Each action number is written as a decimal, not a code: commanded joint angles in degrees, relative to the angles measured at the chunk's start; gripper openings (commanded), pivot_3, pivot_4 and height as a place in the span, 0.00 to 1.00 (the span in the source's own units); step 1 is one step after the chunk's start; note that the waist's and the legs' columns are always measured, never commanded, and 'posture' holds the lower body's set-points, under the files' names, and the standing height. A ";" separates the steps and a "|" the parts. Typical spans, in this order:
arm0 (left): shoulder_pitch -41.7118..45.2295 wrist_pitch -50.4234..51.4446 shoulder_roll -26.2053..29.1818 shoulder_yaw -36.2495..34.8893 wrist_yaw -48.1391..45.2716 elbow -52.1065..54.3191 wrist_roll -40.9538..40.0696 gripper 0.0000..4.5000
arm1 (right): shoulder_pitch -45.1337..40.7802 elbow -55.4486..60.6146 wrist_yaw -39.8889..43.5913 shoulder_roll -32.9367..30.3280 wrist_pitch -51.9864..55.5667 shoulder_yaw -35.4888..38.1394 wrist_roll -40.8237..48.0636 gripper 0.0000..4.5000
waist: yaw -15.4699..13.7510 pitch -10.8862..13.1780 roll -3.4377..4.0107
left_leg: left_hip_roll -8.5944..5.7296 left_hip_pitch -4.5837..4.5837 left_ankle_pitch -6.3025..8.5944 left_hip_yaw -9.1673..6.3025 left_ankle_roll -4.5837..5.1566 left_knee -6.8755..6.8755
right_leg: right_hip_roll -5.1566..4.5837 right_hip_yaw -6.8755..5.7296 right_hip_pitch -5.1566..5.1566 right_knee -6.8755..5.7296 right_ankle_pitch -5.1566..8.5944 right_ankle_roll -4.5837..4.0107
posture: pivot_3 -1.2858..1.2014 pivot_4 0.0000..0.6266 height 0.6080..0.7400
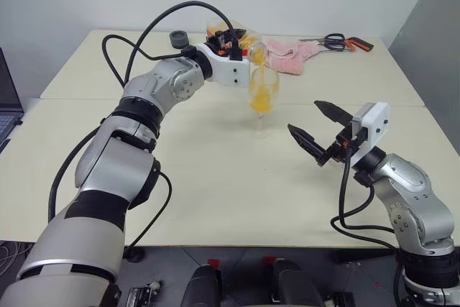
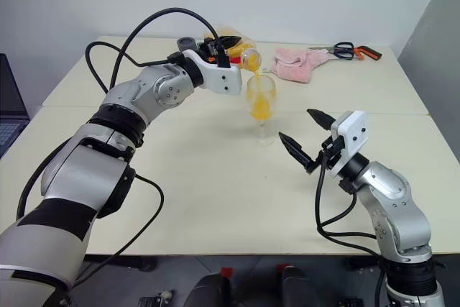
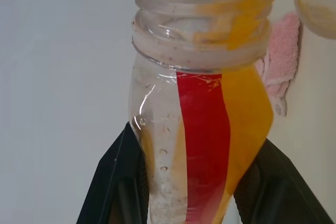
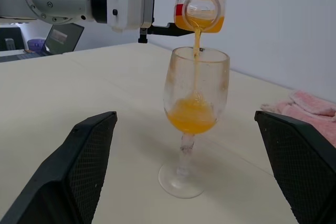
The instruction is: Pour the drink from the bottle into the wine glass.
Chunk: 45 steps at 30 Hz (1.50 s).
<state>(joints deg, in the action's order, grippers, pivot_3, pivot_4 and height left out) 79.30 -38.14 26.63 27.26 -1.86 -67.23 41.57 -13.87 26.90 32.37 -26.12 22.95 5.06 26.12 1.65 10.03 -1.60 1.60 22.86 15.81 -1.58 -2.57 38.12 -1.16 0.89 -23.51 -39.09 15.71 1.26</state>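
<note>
The left claw (image 2: 228,52) grips the tilted bottle (image 4: 199,11), its drink (image 4: 190,115) streaming into the wine glass (image 4: 193,119); tilting further risks splashing. The right claw (image 1: 320,129), wide, could nudge its foot.

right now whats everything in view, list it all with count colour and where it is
bottle: 1, clear with a red strip, cap off, tipped over the glass in the left gripper
drink: orange, streaming from the bottle's mouth and pooling in the glass bowl
wine glass: 1, clear, upright near the table's middle, partly filled
cloth: 1, pink, crumpled at the far side of the table
scissors: 1, black and orange handles, far right beside the cloth
round object: 1, dark, far side behind the left arm
laptop: 1, dark, at the left edge
table: cream top
left gripper: 1, black fingers, shut on the bottle
right gripper: 1, black fingers, open, right of the glass
</note>
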 commanded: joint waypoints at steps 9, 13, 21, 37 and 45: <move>3.47 -0.91 1.04 0.22 2.52 1.31 0.96 0.36 | 0.35 2.99 0.18 -0.76 0.48 0.72 1.78 1.00 | 0.00 0.00 0.00 | 0.00 0.00 0.00 0.00 0.00 0.00 | 0.00 0.00 0.00 0.00 0.00 0.00 | 0.52 0.24 1.00; 3.70 -0.93 1.25 0.58 3.20 1.21 1.39 0.36 | 0.37 3.06 -0.09 -0.75 0.50 0.75 1.56 1.00 | 0.00 0.00 0.00 | 0.00 0.00 0.00 0.00 0.00 0.00 | 0.00 0.01 0.00 -0.01 0.00 0.00 | 0.52 0.24 1.00; 3.91 -1.21 1.32 0.91 3.90 0.99 1.74 0.36 | 0.43 3.13 0.02 -0.90 0.68 0.64 1.57 1.00 | 0.00 0.00 0.00 | 0.00 -0.01 0.00 0.00 0.00 0.00 | 0.00 0.01 0.00 -0.01 0.00 0.00 | 0.52 0.24 1.00; 4.01 -1.15 1.42 1.06 4.36 0.95 2.17 0.36 | 0.92 3.27 0.78 -1.00 0.69 0.49 1.65 1.00 | -0.01 0.00 0.00 | 0.00 -0.01 0.00 0.00 0.00 0.01 | 0.00 0.01 0.00 -0.01 0.00 0.00 | 0.52 0.24 1.00; 4.21 -1.07 1.50 1.41 4.71 0.64 2.27 0.36 | 0.86 2.94 1.17 -0.84 0.09 0.41 1.37 1.00 | -0.01 0.00 0.00 | 0.00 -0.01 0.00 0.00 -0.01 0.01 | 0.00 0.01 0.00 -0.01 0.00 0.00 | 0.52 0.24 1.00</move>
<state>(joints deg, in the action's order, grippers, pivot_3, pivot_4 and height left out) 80.60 -39.10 27.30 29.00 1.72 -67.33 44.01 -12.77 27.39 33.06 -26.50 24.15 4.98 26.66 1.64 10.02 -1.60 1.60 22.86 15.81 -1.57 -2.58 38.12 -1.16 0.90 -23.51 -39.10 15.71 1.26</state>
